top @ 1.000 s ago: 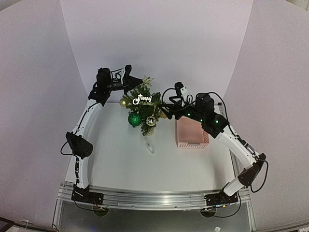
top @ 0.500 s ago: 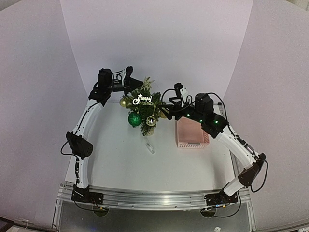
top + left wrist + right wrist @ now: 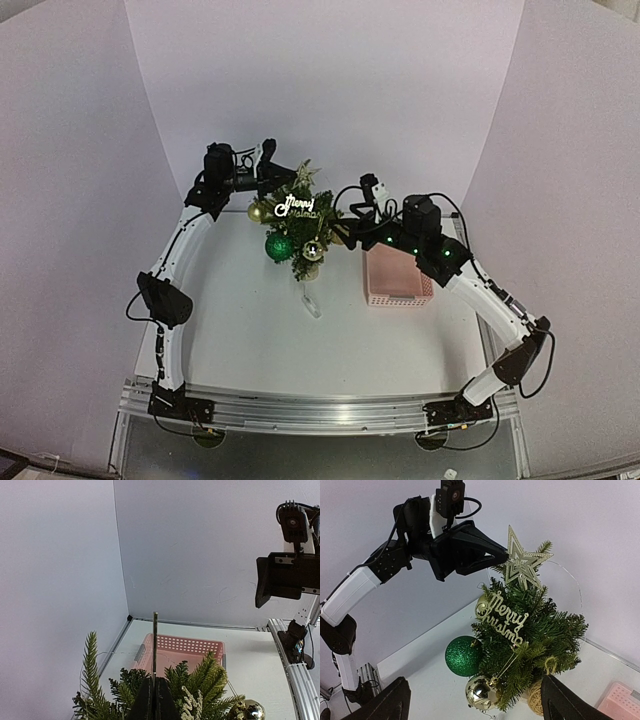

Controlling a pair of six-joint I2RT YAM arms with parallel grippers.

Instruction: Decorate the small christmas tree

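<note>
- table [image 3: 250, 330]: flat matte white top.
- small christmas tree [image 3: 540, 630]: bushy dk-green needle branches, upright at far-centre of table, btwn both claws.
- pink basket [image 3: 398, 285]: rectangular, perforated plastic walls, just right of tree.
- right claw [image 3: 475, 680]: black fingers spread wide, nothing held, facing tree.
- left claw [image 3: 502, 557]: black, tapered, pinched tight on gold star [image 3: 522, 562] at its side point.
- green ball [image 3: 462, 656]: glittery sphere, hangs low on tree.
- gold star: thin glittery openwork, at treetop.
- gold ball [image 3: 481, 692]: small, mirror-smooth.
</note>
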